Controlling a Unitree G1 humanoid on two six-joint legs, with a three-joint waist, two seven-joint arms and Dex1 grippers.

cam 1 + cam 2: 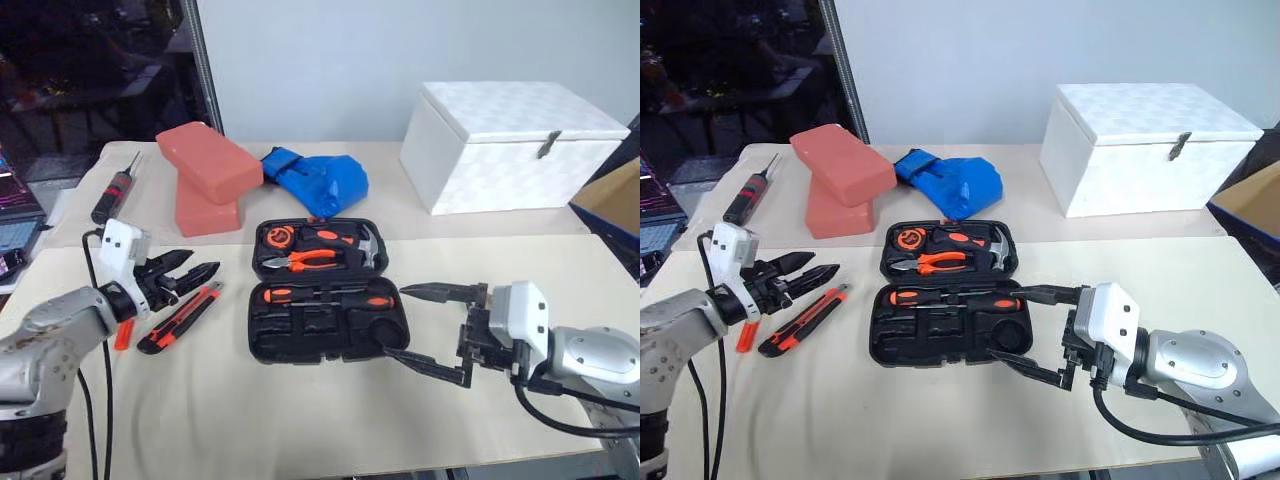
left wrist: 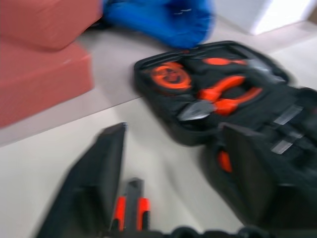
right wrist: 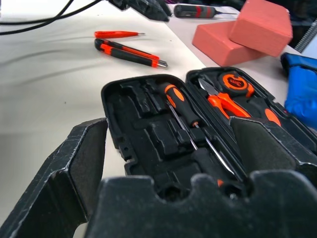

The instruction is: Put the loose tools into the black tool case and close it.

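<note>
Black tool case [image 1: 322,290] open mid-bench | utility knife [image 1: 181,317] loose at its left | left pincer [image 1: 188,270] spread above knife, right pincer [image 1: 428,328] spread, both empty | risk: flat knife slips from fingertips.

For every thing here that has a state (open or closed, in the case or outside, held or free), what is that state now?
Black tool case: open, lying flat, several tools in it.
Utility knife: outside the case, lying free on the table.
Small orange tool: outside the case, lying free.
White box: lid closed.
Left gripper: open, holding nothing.
Right gripper: open, holding nothing.
</note>
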